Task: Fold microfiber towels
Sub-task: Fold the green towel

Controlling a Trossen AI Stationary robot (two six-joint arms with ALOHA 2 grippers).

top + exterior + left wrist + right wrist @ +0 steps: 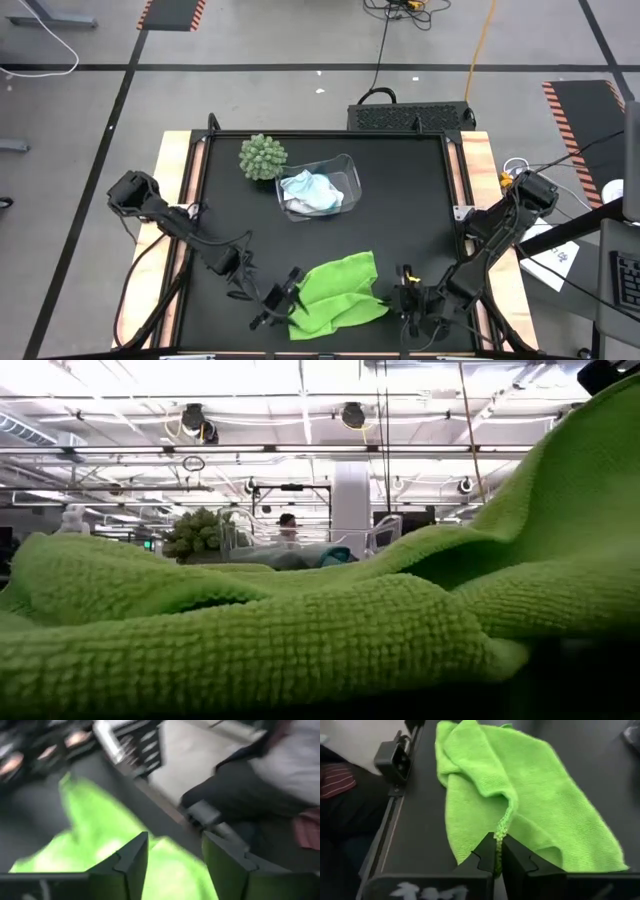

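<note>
Right wrist view: lime green towel's (520,795) edge pinched between right gripper's (498,857) fingers.

Towel (340,292) at table's (400,200) near edge, between hands; bin (318,186) behind, plant (262,157) beside bin.

The towel (335,290) is lime green on a black table (400,200) with pale wood edges. A clear bin (345,170) holds blue and white cloths (310,192) beside a grey-green spiky ball (262,157).

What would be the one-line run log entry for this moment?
lime green towel: rumpled at table front | left gripper: open beside it | right gripper: shut on its edge | clear bin: holds white and blue towels
</note>
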